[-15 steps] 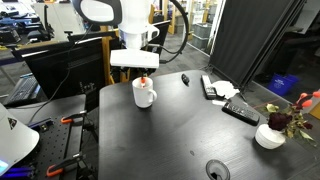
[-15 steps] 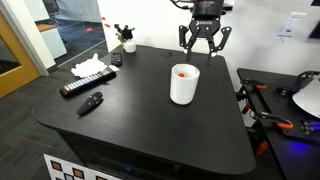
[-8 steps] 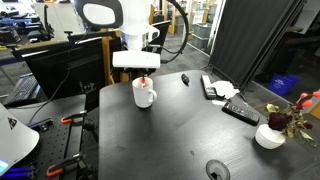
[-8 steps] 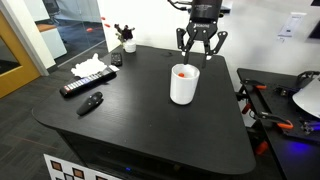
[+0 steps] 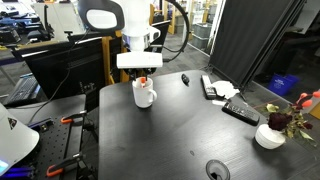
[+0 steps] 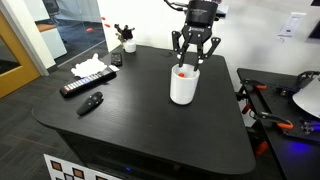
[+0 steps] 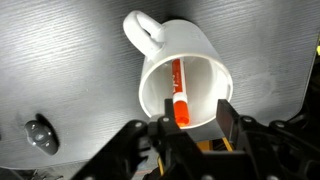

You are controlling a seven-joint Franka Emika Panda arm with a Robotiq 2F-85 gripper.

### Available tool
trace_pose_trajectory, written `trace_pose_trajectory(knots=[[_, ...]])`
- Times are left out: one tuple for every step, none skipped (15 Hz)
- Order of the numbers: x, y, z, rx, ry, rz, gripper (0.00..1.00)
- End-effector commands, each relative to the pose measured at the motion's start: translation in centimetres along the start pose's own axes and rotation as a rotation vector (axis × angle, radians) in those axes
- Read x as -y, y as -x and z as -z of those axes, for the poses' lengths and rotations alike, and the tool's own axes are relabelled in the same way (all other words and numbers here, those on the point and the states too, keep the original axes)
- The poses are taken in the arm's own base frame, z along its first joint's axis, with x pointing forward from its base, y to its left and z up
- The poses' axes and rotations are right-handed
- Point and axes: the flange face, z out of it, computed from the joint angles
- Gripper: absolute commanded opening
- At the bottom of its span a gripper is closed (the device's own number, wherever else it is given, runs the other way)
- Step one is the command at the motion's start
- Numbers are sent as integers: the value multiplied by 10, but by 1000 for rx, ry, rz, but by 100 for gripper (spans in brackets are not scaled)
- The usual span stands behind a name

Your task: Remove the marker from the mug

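Observation:
The white mug point(image 5: 144, 95) stands upright on the black table, also seen in an exterior view point(image 6: 183, 85) and from above in the wrist view point(image 7: 185, 80), handle at upper left. The red-orange marker point(image 7: 179, 93) leans inside it, its top end showing at the rim point(image 6: 181, 72). My gripper point(image 6: 192, 62) hangs open just above the mug's rim. In the wrist view the two fingers point(image 7: 193, 122) straddle the marker's upper end without touching it.
A small black oblong object point(image 7: 40, 134) lies on the table near the mug point(image 5: 185, 79). A remote point(image 6: 84, 85), tissues point(image 6: 90, 68), a black oblong point(image 6: 91, 102) and a flowered bowl point(image 5: 270, 135) lie farther off. The table edge is close behind the mug.
The gripper has come down and shifted slightly over the mug, now level with the marker's top. The mug and marker have not moved.

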Motion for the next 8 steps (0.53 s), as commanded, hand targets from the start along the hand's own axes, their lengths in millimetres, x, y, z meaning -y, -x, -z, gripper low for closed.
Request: trace_pose_trajectory(knots=[[-3,-5,-4,12,18,20,48],[-3,-5,-5,11,16,23,49],[-3,-6,-6,12,16,27,48],[-3,-6,-7,12,19,32,46],[-3,-6,-8,13,20,34,44],[-3,-7,-9,13,22,36,42],[-3,-8,-9,12,25,37,40],[-4,-8,-10,12,28,38,39]])
